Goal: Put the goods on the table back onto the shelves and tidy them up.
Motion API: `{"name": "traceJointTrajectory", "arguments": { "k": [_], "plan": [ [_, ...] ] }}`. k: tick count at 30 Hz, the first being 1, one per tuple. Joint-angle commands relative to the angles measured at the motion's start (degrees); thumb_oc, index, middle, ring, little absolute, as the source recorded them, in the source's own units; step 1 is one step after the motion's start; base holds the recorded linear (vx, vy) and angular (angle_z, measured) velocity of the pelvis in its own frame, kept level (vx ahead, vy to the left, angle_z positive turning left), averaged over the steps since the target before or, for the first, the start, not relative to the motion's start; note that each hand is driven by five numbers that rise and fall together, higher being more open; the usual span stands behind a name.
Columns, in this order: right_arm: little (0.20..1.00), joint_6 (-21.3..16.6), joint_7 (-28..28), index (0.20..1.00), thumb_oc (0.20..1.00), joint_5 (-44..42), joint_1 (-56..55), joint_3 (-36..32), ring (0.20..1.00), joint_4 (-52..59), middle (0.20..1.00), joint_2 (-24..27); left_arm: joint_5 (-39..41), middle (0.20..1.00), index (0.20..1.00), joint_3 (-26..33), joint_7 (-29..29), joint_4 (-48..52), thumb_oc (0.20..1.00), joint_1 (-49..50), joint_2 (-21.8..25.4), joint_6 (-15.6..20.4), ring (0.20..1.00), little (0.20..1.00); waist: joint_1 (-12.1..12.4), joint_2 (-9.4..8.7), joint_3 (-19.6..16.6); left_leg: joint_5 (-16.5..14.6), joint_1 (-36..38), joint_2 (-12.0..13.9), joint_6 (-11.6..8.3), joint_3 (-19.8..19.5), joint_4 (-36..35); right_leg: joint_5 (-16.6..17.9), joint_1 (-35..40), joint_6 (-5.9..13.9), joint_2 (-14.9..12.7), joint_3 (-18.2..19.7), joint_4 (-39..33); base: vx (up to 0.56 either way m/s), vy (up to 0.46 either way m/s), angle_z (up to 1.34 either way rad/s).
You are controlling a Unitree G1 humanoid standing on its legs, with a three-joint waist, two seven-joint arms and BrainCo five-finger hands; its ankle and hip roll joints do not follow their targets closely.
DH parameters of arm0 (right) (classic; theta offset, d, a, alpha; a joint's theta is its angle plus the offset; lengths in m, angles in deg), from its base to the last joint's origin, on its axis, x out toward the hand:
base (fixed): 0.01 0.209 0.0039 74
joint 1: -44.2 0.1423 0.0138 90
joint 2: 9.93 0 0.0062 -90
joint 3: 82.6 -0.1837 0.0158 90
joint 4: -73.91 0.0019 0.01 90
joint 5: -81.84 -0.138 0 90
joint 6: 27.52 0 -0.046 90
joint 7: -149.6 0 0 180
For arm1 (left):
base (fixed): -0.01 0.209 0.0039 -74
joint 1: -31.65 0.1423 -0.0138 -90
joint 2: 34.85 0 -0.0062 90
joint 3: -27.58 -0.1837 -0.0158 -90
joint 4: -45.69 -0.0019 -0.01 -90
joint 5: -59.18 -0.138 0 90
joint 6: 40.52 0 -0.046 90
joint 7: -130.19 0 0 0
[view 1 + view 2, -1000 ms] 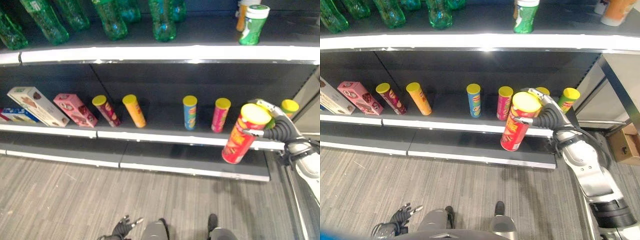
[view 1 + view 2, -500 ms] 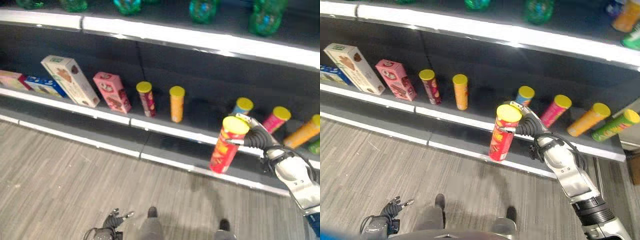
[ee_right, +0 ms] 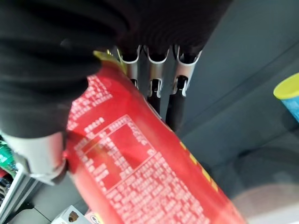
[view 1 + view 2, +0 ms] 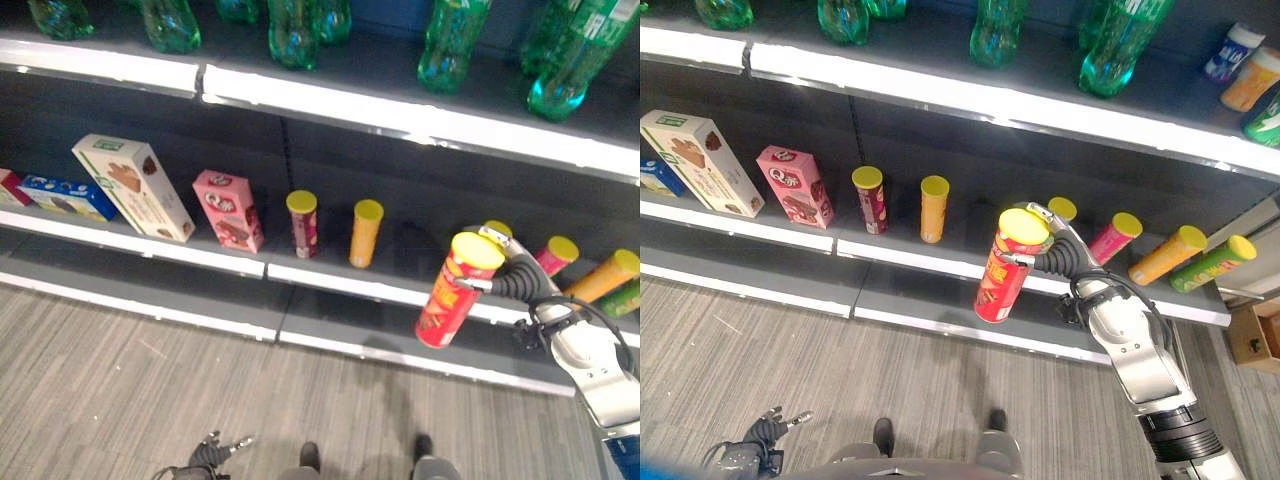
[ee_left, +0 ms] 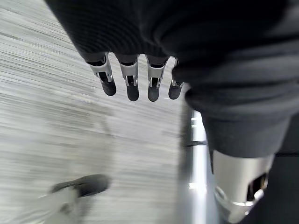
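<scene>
I see my right hand (image 4: 1060, 252) wrapped around a tall red cardboard crisp tube with a yellow plastic lid (image 4: 1006, 266), fingers (image 3: 154, 81) and thumb curled round its upper part, close under the lid. The tube hangs clear of any shelf, tilted a little, in front of the dark middle shelf (image 4: 900, 250) and above the lower ledge.

On that middle shelf I count a row of other goods: a white rectangular carton (image 4: 700, 160) and a pink rectangular carton (image 4: 792, 186) leaning at the left, with a blue flat box (image 4: 66, 195) further left. Next come a dark red tube with a yellow lid (image 4: 869, 197) and an orange tube with a yellow lid (image 4: 933, 207), both upright and just apart. Behind my right hand the yellow lid of another tube (image 4: 1062, 208) peeks out. To its right a pink tube (image 4: 1114, 237), an orange tube (image 4: 1167, 255) and a green tube (image 4: 1214, 262) lean over.

The top shelf (image 4: 940, 92) carries green plastic bottles (image 4: 997, 28).

My left hand (image 5: 135, 77) hangs low over the grey wood-look floor (image 4: 760, 360), fingers straight and loose, holding nothing.
</scene>
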Motion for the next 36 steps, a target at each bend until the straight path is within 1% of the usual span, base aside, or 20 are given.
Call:
{"name": "traceJointTrajectory", "arguments": {
  "k": [1,2,3,4,5,6,7,8,10,15,17,18,19,21,22,25,26,28,33,36],
  "plan": [
    [0.200,-2.0,1.5,0.200,0.200,-0.9,6.7,-0.5,0.200,2.0,0.200,4.2,-0.3,1.000,1.000,0.5,0.6,1.1,1.000,-1.4,0.0,0.9,1.000,1.000,0.9,2.11,1.3,-2.1,-1.3,2.8,-5.73,-5.3,1.0,-1.4,-0.9,1.39,-1.1,0.5,2.8,0.09,-0.074,0.24],
    [0.200,-2.1,1.6,0.200,0.200,-1.1,7.4,0.4,0.200,1.6,0.200,4.1,0.1,1.000,1.000,0.6,0.7,1.4,1.000,-1.3,-0.2,1.0,1.000,1.000,0.8,1.97,1.9,-2.2,-0.9,2.7,-5.77,-5.5,1.1,-0.7,-2.0,1.54,-0.9,1.3,3.2,0.12,-0.091,0.25],
    [0.200,-2.2,1.7,0.200,0.200,-1.1,7.4,0.5,0.200,1.8,0.200,4.1,0.4,1.000,1.000,0.6,0.6,1.9,1.000,-1.0,-0.2,1.0,1.000,1.000,1.1,1.62,1.9,-2.5,-0.7,2.4,-5.79,-5.8,1.2,-1.0,-1.4,1.56,-1.0,1.6,2.5,0.13,-0.101,0.23],
    [0.200,-2.0,1.6,0.200,0.200,-0.9,7.8,0.8,0.200,1.7,0.200,4.1,0.5,1.000,1.000,0.7,0.6,2.2,1.000,-0.8,-0.3,1.0,1.000,1.000,1.4,1.23,2.0,-2.7,-0.5,2.1,-5.90,-6.1,1.3,-0.9,-0.7,1.40,-1.2,1.6,2.5,0.10,-0.071,0.21],
    [0.200,-2.0,1.6,0.200,0.200,-0.9,7.8,0.9,0.200,1.7,0.200,4.1,0.5,1.000,1.000,0.8,0.6,2.2,1.000,-0.7,-0.3,1.0,1.000,1.000,1.3,1.20,2.1,-2.7,-0.4,2.1,-5.89,-6.2,1.3,-0.9,-0.6,1.41,-1.2,1.5,2.4,0.14,-0.155,0.26],
    [0.200,-1.7,1.3,0.200,0.200,-0.9,8.8,1.9,0.200,1.0,0.200,4.4,0.9,1.000,1.000,1.1,0.7,2.5,1.000,0.0,-0.6,1.0,1.000,1.000,1.9,1.02,1.6,-2.9,0.0,2.5,-6.31,-6.7,0.9,-0.7,-0.2,1.21,-1.1,1.2,2.7,0.09,-0.117,0.30],
    [0.200,-1.7,1.3,0.200,0.200,-0.9,8.9,2.0,0.200,1.0,0.200,4.4,0.9,1.000,1.000,1.1,0.7,2.5,1.000,0.0,-0.6,1.0,1.000,1.000,1.8,1.07,1.6,-2.8,0.0,2.5,-6.33,-6.8,0.9,-0.7,-0.2,1.20,-1.0,1.1,2.7,0.18,-0.253,0.17],
    [0.200,-1.7,1.3,0.200,0.200,-0.9,9.2,2.2,0.200,0.7,0.200,4.6,2.0,1.000,1.000,1.3,0.6,3.1,1.000,1.1,-1.2,1.2,1.000,1.000,2.2,1.37,1.4,-2.8,-0.1,3.5,-6.79,-7.4,0.9,-1.1,0.2,0.76,-0.6,0.0,2.8,0.13,-0.192,0.08],
    [0.200,-1.7,1.7,0.200,0.200,-1.1,9.8,2.7,0.200,-0.7,0.200,4.3,2.5,1.000,1.000,0.8,0.4,3.4,1.000,1.7,-1.8,1.2,1.000,1.000,2.3,1.96,1.5,-2.5,-0.5,4.6,-7.46,-8.6,0.8,-1.7,1.0,0.35,0.0,-1.8,2.3,0.13,-0.211,0.16],
    [0.200,-1.6,4.1,0.200,0.200,0.7,13.6,3.8,0.200,-3.4,0.200,3.9,3.2,1.000,1.000,-0.8,0.5,4.4,1.000,1.8,-2.1,1.2,1.000,1.000,3.2,3.65,2.6,-1.1,-2.6,6.3,-9.08,-9.5,0.3,-2.9,1.1,-0.16,0.7,-4.5,2.0,0.06,-0.130,0.37],
    [0.200,-1.3,6.0,0.200,0.200,3.1,15.3,3.7,0.200,-3.8,0.200,4.1,3.6,1.000,1.000,-1.4,0.5,5.2,1.000,2.0,-1.9,1.1,1.000,1.000,3.4,4.62,3.2,-0.5,-3.9,6.7,-9.74,-9.7,0.2,-3.2,0.7,-0.33,0.7,-5.5,2.0,0.03,-0.086,0.25],
    [0.200,-1.2,8.0,0.200,0.200,5.0,16.4,3.5,0.200,-4.5,0.200,3.9,3.8,1.000,1.000,-1.8,0.7,5.5,1.000,2.1,-2.1,1.1,1.000,1.000,3.6,5.16,3.4,-0.3,-4.5,6.8,-9.85,-9.8,0.2,-3.4,0.6,-0.41,0.7,-5.9,2.0,0.06,-0.071,0.28],
    [0.200,-0.6,13.4,0.200,0.200,9.9,18.4,2.0,0.200,-5.6,0.200,1.9,4.1,1.000,1.000,-2.6,1.7,6.2,1.000,2.6,-2.6,1.2,1.000,1.000,3.9,6.69,4.1,0.1,-5.6,6.9,-9.97,-9.9,0.2,-3.6,0.1,-0.49,0.4,-6.5,2.1,0.05,-0.043,0.34],
    [0.200,-0.6,13.5,0.200,0.200,9.9,18.4,2.1,0.200,-5.6,0.200,1.9,4.1,1.000,1.000,-2.6,1.7,6.2,1.000,2.6,-2.6,1.2,1.000,1.000,3.9,6.70,4.1,0.1,-5.7,6.9,-9.98,-9.9,0.2,-3.6,0.0,-0.50,0.5,-6.5,2.1,0.03,-0.019,0.27],
    [0.200,0.1,19.1,0.200,0.200,16.4,20.9,0.9,0.200,-6.7,0.200,0.7,3.8,1.000,1.000,-3.5,2.7,7.1,1.000,2.9,-3.1,1.4,1.000,1.000,4.4,8.25,5.0,0.2,-6.7,6.6,-9.94,-10.1,0.2,-4.0,-0.6,-0.50,0.2,-6.6,2.3,0.02,-0.012,0.13],
    [0.200,1.4,25.0,0.200,0.200,23.5,23.3,0.3,0.200,-8.1,0.200,0.9,4.0,1.000,1.000,-4.7,4.0,8.0,1.000,3.0,-3.5,1.8,1.000,1.000,4.7,9.64,6.0,0.4,-7.6,6.2,-9.79,-10.1,0.2,-4.1,-1.3,-0.43,-0.1,-6.5,2.5,0.01,0.003,0.04],
    [0.200,1.4,25.1,0.200,0.200,23.6,23.4,0.3,0.200,-8.1,0.200,0.9,4.1,1.000,1.000,-4.7,4.0,8.0,1.000,3.0,-3.5,1.8,1.000,1.000,4.7,9.65,6.0,0.4,-7.7,6.2,-9.78,-10.1,0.2,-4.1,-1.4,-0.42,-0.1,-6.5,2.5,-0.01,0.022,0.08],
    [0.200,3.1,29.2,0.200,0.200,28.3,25.3,-0.2,0.200,-9.3,0.200,1.5,3.6,1.000,1.000,-6.1,5.2,8.9,1.000,2.5,-3.4,2.0,1.000,1.000,4.8,10.91,6.9,0.4,-8.3,5.6,-9.49,-10.1,0.2,-4.1,-2.3,-0.21,-0.6,-5.9,2.9,-0.01,0.035,0.06],
    [0.200,3.9,32.0,0.200,0.200,30.2,24.5,-1.7,0.200,-9.8,0.200,1.9,2.8,1.000,1.000,-7.0,5.8,9.7,1.000,2.3,-3.6,2.4,1.000,1.000,4.5,11.75,7.4,0.1,-9.0,5.1,-9.30,-9.9,0.2,-3.9,-2.9,0.09,-1.0,-5.5,2.7,0.00,0.008,0.01],
    [0.200,4.3,32.4,0.200,0.200,30.8,23.9,-1.5,0.200,-10.9,0.200,2.4,2.5,1.000,1.000,-7.0,6.1,10.0,1.000,2.0,-3.3,2.6,1.000,1.000,4.3,12.25,7.9,0.3,-9.6,4.9,-9.33,-9.8,0.2,-3.8,-3.4,0.28,-1.4,-5.4,2.7,0.00,0.000,0.00]
  ]
}}
